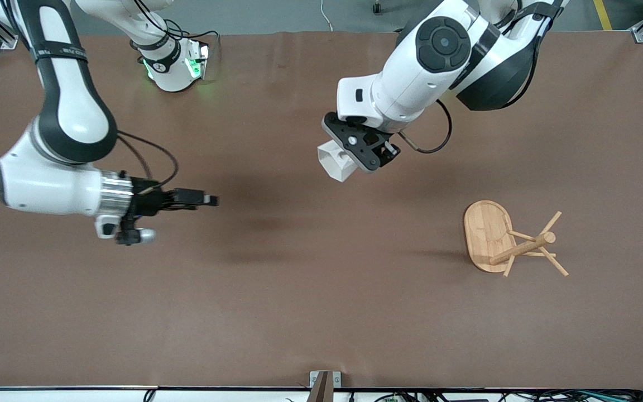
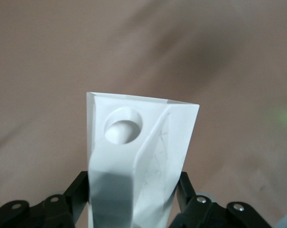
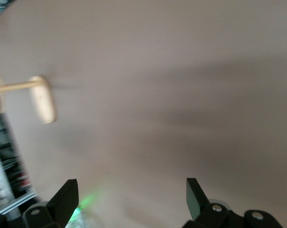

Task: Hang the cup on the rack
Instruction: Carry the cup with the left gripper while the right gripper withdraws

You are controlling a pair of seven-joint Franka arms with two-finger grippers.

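The rack [image 1: 492, 237] stands nearer the camera than your cup [image 1: 337, 160], clamped in the left gripper [image 1: 361, 149]; the right gripper [image 1: 196, 199] moves spread, empty.

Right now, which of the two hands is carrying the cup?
The left hand, up over the table's middle, is shut on the white cup. The right hand is open and empty; the rack stands bare.

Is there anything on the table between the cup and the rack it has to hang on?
Nothing visible: the left gripper holds the cup over bare table, and the rack stands alone.
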